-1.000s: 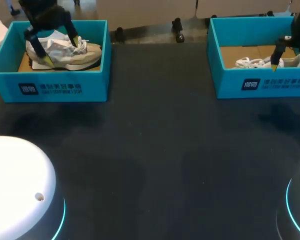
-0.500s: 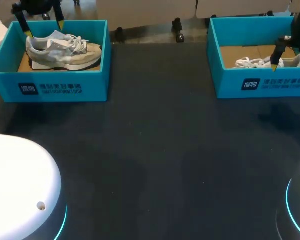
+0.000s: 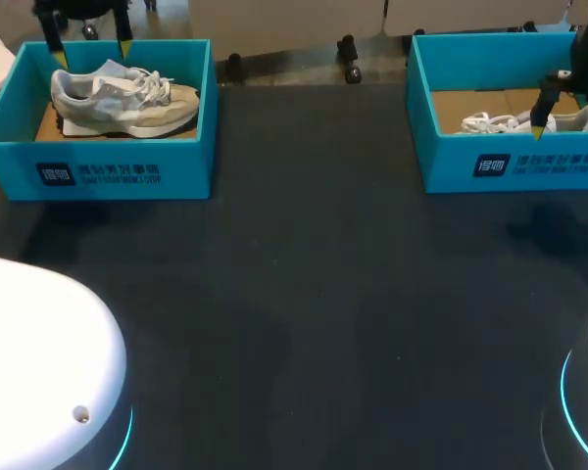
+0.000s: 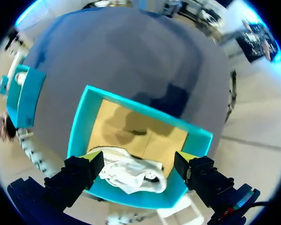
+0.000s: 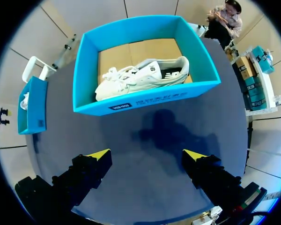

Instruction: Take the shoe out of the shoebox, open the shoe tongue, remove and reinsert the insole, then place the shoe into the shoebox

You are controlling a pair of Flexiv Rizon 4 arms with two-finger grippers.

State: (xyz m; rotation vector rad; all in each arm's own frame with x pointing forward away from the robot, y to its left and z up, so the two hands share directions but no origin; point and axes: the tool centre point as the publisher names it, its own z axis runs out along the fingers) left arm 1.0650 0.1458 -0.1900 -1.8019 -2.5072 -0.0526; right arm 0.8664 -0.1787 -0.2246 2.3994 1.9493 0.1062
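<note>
Two teal shoeboxes stand on the dark bench point(image 3: 314, 294). At the far left, the left shoebox point(image 3: 98, 171) holds a grey-beige sneaker point(image 3: 122, 98), toe to the right. The left claw point(image 3: 91, 49) hangs over its far wall, spread wide, holding nothing. At the far right, the right shoebox point(image 3: 510, 162) holds a white sneaker point(image 3: 490, 122). The right claw point(image 3: 571, 129) hangs at its near side, also spread and empty.
</note>
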